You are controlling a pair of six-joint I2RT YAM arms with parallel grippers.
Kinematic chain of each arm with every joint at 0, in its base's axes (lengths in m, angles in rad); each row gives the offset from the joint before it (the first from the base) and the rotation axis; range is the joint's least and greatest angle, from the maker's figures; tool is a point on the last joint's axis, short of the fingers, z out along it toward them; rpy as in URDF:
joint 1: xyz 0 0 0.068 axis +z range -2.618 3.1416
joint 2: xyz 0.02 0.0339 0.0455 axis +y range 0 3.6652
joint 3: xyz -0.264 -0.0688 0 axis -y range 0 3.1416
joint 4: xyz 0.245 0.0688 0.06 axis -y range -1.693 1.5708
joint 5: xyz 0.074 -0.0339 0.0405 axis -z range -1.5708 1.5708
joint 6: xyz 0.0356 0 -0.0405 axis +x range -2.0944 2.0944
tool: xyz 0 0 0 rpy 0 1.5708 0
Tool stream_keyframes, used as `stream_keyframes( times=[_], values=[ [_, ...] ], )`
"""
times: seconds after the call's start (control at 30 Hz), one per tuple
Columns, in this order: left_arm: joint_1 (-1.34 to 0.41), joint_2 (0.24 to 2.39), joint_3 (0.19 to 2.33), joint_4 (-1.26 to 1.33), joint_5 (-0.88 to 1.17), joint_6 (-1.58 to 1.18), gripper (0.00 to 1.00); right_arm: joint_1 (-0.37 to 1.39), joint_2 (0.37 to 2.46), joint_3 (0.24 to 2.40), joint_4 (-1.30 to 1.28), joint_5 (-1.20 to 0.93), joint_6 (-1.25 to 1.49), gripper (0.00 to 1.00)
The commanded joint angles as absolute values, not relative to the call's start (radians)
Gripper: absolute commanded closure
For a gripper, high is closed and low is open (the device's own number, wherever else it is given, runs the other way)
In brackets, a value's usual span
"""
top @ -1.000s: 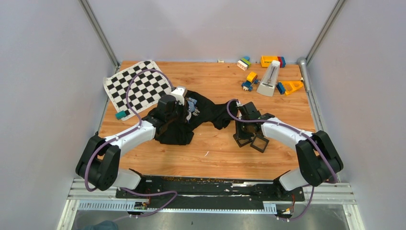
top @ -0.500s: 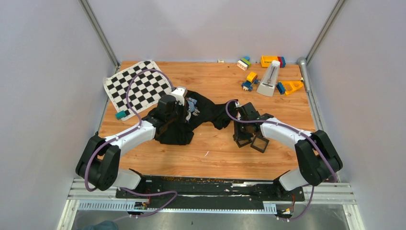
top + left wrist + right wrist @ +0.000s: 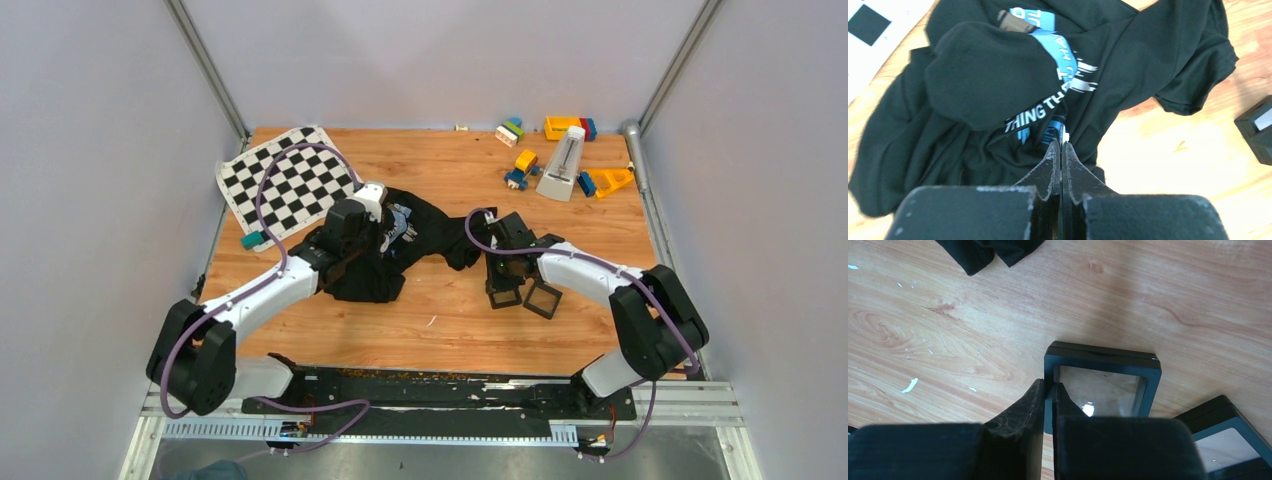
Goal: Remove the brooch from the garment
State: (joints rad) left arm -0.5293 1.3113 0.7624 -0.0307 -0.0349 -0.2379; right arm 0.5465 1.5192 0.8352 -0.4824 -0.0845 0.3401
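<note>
Two black square frames sit close together on the table point(image 3: 948, 315), a bit to the right of the middle and nearer the near edge. The first frame point(image 3: 1103, 357) has a see-through window, and the brown wood shows through it. The second frame point(image 3: 1220, 407) lies just beside it, on the side toward the right edge, and has the same kind of window.

The garment point(image 3: 983, 90) lies bunched up in the middle of the table, a little toward the left edge. Its blue and white letters are folded over on themselves. The brooch point(image 3: 1066, 136) is a tiny white bit right at the tip of the left gripper point(image 3: 1061, 145), over the black cloth just below the letters. The two fingers of that gripper are pressed together and pinch the brooch at their very ends.

The right gripper point(image 3: 1049, 386) is down on the first frame. Its fingers are almost together and squeeze the frame's left wall, one finger outside and one inside on the window.

A chequered mat point(image 3: 290, 180) lies at the far left corner. Toy blocks point(image 3: 563, 127) lie at the far right corner.
</note>
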Motion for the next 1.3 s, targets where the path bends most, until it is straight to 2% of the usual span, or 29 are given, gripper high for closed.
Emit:
stream_keyframes(
  times=[0.0, 0.23, 0.37, 0.53, 0.6, 0.7, 0.73, 0.8, 1.0, 1.07, 1.2, 1.27],
  values=[
    [-0.536, 1.212, 0.828, -0.152, -0.165, -0.220, 1.00, 0.559, 1.520, 0.887, -0.509, -0.064, 0.325, 1.00],
    [-0.551, 1.184, 0.879, -0.440, -0.441, -0.290, 1.00, 0.560, 1.403, 0.875, -0.470, -0.140, 0.346, 1.00],
    [-0.552, 1.212, 0.845, -0.439, -0.391, -0.324, 1.00, 0.560, 1.356, 0.872, -0.453, -0.233, 0.372, 1.00],
    [-0.554, 1.343, 0.851, -0.427, -0.312, -0.347, 0.98, 0.560, 1.312, 0.856, -0.417, -0.335, 0.414, 1.00],
    [-0.556, 1.397, 0.867, -0.419, -0.272, -0.348, 0.91, 0.560, 1.304, 0.847, -0.401, -0.359, 0.432, 1.00],
    [-0.560, 1.443, 0.892, -0.422, -0.205, -0.350, 0.64, 0.560, 1.298, 0.830, -0.370, -0.394, 0.451, 1.00],
    [-0.560, 1.448, 0.902, -0.426, -0.173, -0.352, 0.50, 0.560, 1.297, 0.822, -0.355, -0.406, 0.459, 1.00],
    [-0.560, 1.424, 0.905, -0.421, -0.125, -0.358, 0.37, 0.560, 1.292, 0.806, -0.312, -0.441, 0.471, 1.00],
    [-0.560, 1.227, 0.883, -0.375, 0.082, -0.412, 0.14, 0.552, 1.256, 0.757, -0.178, -0.548, 0.538, 1.00],
    [-0.560, 1.174, 0.875, -0.354, 0.158, -0.443, 0.10, 0.541, 1.239, 0.734, -0.118, -0.598, 0.580, 1.00],
    [-0.560, 1.101, 0.848, -0.288, 0.287, -0.538, 0.08, 0.520, 1.210, 0.693, -0.013, -0.683, 0.672, 1.00],
    [-0.560, 1.073, 0.807, -0.188, 0.378, -0.615, 0.10, 0.514, 1.196, 0.676, 0.064, -0.721, 0.729, 1.00]
  ],
)
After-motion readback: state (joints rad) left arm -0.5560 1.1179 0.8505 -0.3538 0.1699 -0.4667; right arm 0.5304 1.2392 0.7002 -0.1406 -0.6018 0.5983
